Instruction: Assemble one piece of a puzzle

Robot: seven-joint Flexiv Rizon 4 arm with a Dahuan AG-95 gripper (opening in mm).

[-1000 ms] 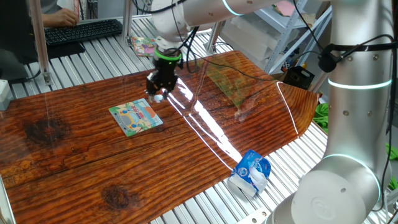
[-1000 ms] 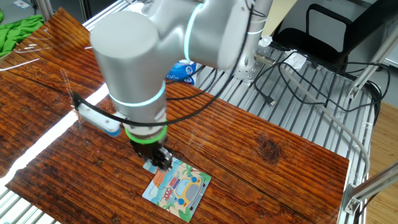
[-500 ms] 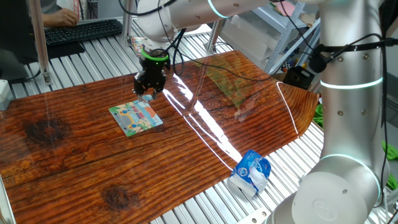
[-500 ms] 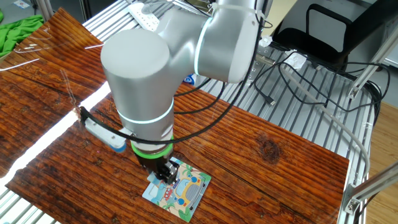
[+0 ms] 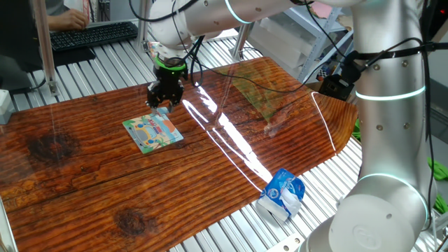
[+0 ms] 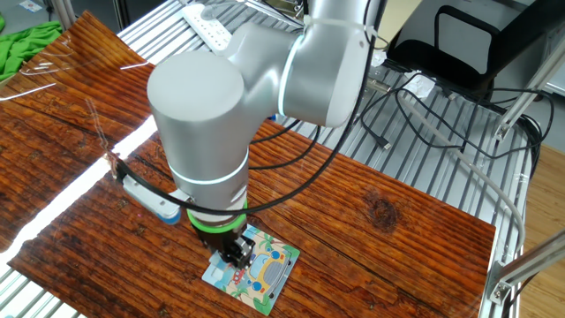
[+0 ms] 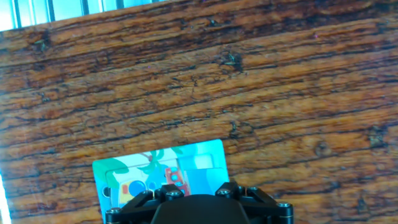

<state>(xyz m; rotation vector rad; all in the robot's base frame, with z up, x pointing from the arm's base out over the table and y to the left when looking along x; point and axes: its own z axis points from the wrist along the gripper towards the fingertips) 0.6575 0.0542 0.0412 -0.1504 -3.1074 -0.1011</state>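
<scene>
The puzzle (image 5: 152, 133) is a small square board with a pale blue border and a cartoon picture, lying flat on the wooden table. It also shows in the other fixed view (image 6: 263, 270) and at the bottom of the hand view (image 7: 155, 169). My gripper (image 5: 162, 106) hangs low over the board's far right corner, fingers about half open, and also shows in the other fixed view (image 6: 235, 256). A small pale bit at the fingertips is the piece (image 5: 165, 109). In the hand view the black hand housing shows, with the pale blue piece between the fingers.
A crumpled blue-and-white packet (image 5: 281, 194) lies at the table's near right edge. A clear plastic sheet (image 5: 280, 98) covers the right end of the table. A keyboard (image 5: 91, 33) sits beyond the far edge. A green cloth (image 6: 31, 40) lies off one corner.
My gripper has moved left along the table, from beside the board to over its far right corner. The board has not moved.
</scene>
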